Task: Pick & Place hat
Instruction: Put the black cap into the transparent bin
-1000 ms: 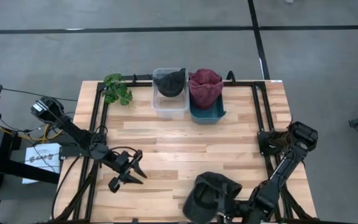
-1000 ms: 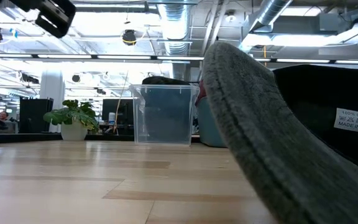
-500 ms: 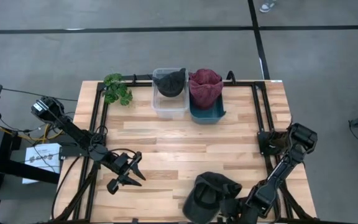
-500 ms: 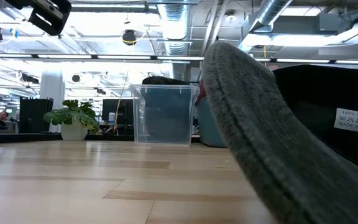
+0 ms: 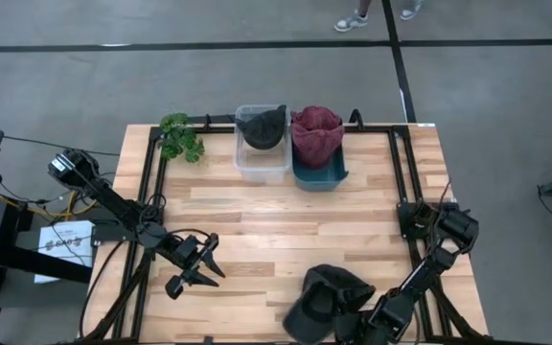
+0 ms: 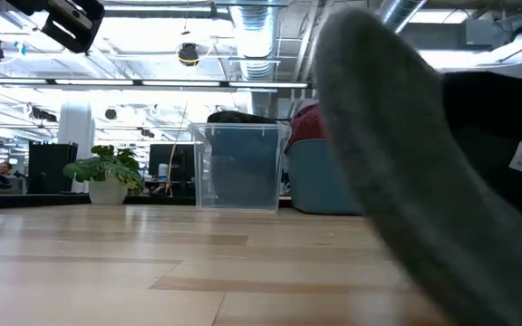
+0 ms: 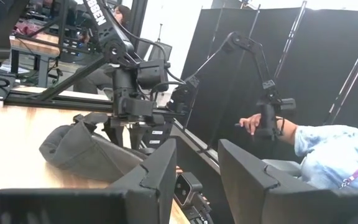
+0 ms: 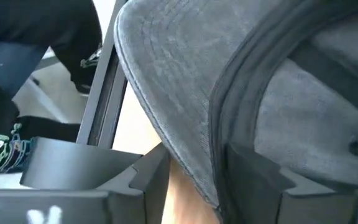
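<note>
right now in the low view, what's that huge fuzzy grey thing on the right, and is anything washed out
Low view: the grey hat sits almost against the lens, soft and blurred; the ceiling lights blow out white. Right wrist view: the hat's brim fills the frame between the right gripper fingers.

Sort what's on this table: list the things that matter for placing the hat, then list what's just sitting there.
In the job:
- grey cap, near edge, brim between the right claw fingers
- clear bin, dark hat inside
- blue bin, maroon hat inside

Lying about:
- potted plant, far left corner
- left claw, open, waiting
</note>
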You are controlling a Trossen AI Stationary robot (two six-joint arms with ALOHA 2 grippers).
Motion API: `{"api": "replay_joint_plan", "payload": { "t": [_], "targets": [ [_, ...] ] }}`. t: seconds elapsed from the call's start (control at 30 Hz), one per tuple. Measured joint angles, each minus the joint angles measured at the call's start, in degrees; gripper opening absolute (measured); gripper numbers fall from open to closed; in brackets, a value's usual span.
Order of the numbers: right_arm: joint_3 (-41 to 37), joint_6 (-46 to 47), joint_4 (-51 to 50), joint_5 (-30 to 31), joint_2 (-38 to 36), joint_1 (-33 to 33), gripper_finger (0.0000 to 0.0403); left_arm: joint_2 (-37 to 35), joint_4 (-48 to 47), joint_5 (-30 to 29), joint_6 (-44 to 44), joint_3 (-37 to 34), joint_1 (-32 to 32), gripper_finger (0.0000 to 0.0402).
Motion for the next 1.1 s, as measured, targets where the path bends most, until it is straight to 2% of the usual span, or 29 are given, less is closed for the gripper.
{"api": "replay_joint_plan", "payload": {
  "t": [0.2,0.3,0.33,0.43,0.73,0.97,1.1],
  "targets": [
    [1.82,0.97,-3.19,7.02,0.12,-0.74,0.0072,0.00,-0.01,0.00,1.06,0.00,0.00,0.0118],
    [1.84,3.48,-3.55,8.53,0.08,-1.97,0.0019,0.00,-0.03,0.00,1.06,0.00,0.00,0.0117],
    [1.84,3.75,-3.74,8.55,0.05,-2.47,0.0012,-0.01,-0.03,0.00,1.06,0.00,0.00,0.0117],
    [1.86,3.94,-4.10,9.75,0.05,-4.05,0.0017,0.00,-0.03,0.00,1.06,0.00,0.00,0.0117],
    [5.86,-2.57,-4.04,22.09,0.05,-7.89,0.0008,-0.01,-0.07,-0.22,1.06,-0.02,0.00,0.0118],
    [13.28,-11.51,-3.59,21.94,0.05,-11.48,0.0005,0.61,-0.49,-0.59,6.73,-0.02,0.00,0.0117],
    [17.34,-16.50,-3.39,19.08,0.03,-13.35,0.0003,3.21,-0.58,-4.36,11.44,-0.02,0.04,0.0117]
  ]
}}
